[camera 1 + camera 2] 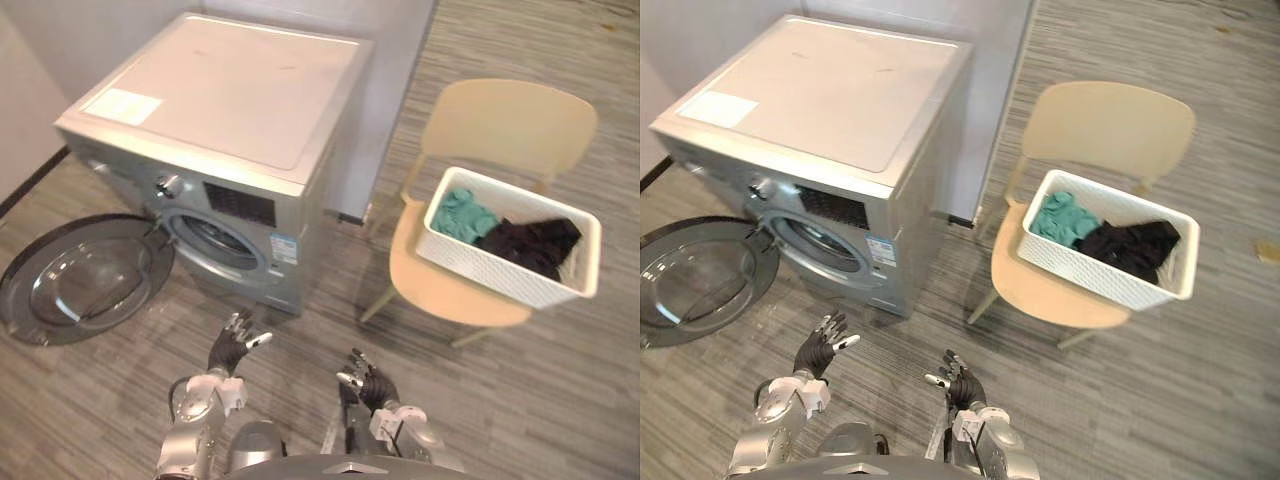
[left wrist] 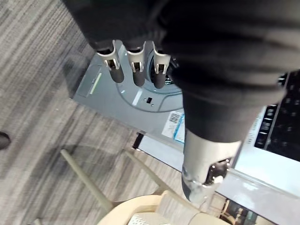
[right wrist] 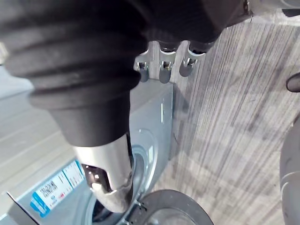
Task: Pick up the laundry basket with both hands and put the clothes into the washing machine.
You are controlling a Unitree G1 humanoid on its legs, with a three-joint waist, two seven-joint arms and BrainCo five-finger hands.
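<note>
Left robot hand [image 1: 238,345] and right robot hand [image 1: 365,380] open, empty; laundry basket [image 1: 490,268] looks light, rigid, so grip opposite rims.

One washing machine [image 1: 220,110] with one round door [image 1: 85,280] ahead of the left hand [image 1: 232,347]; one chair [image 1: 510,125], one laundry basket [image 1: 500,270], one teal garment [image 1: 462,215] and one black garment [image 1: 530,243] beyond the right hand [image 1: 368,385].

A beige chair [image 1: 445,292] carries the laundry basket [image 1: 497,266].
</note>
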